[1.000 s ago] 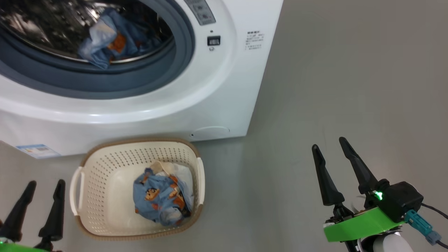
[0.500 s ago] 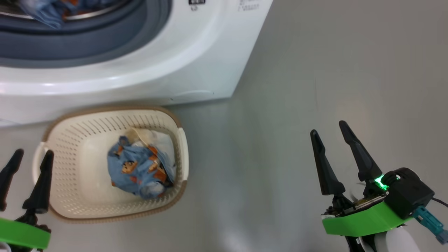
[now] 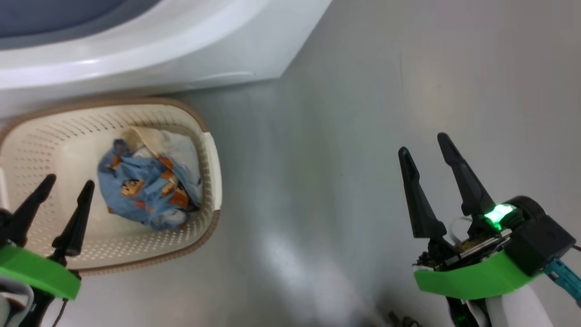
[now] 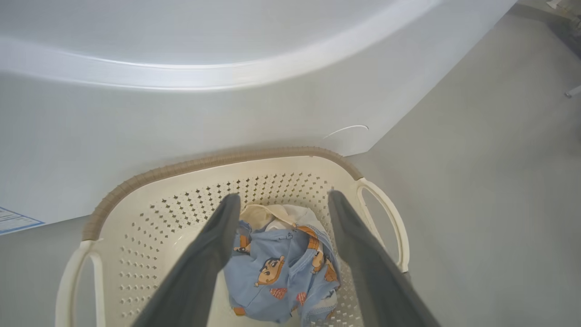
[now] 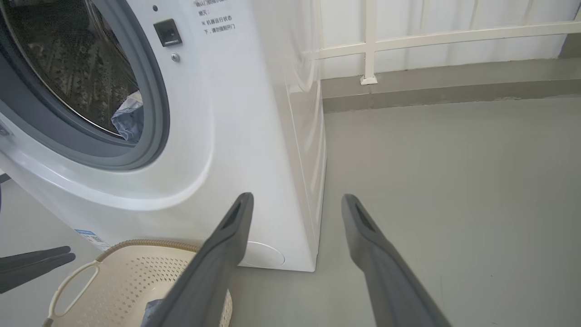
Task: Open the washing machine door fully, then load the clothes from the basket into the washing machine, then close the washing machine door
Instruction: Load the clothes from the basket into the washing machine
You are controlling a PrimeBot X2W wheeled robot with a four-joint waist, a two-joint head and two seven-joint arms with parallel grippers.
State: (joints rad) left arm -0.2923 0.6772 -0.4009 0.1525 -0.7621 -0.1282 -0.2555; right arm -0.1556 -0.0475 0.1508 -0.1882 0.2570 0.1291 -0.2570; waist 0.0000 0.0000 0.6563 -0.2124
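Observation:
The cream basket [image 3: 211, 159] with its brown rim stands on the floor against the front of the white washing machine [image 3: 190, 50]. The clothes [image 3: 145, 190], a blue bear-print bundle over cream cloth, lie in its right half. My left gripper [image 3: 69, 181] hangs open above the basket's left part; in its wrist view the left gripper [image 4: 283, 196] frames the clothes [image 4: 277, 272] without touching them. My right gripper [image 3: 422, 144] is open over bare floor, far right of the basket. The drum [image 5: 77, 68] stands uncovered, with a blue garment [image 5: 129, 120] at its lip. The washing machine door is out of view.
Grey floor [image 3: 327, 159] spreads right of the washer and the basket. A white railing [image 5: 372, 41] on a low kerb runs behind the washer's right side. A blue label [image 4: 13, 220] sits low on the washer's front.
The head camera has tipped down, so the washer slid up out of the picture. My left gripper has come from beside the basket's left handle to over its inside. Both grippers stay open.

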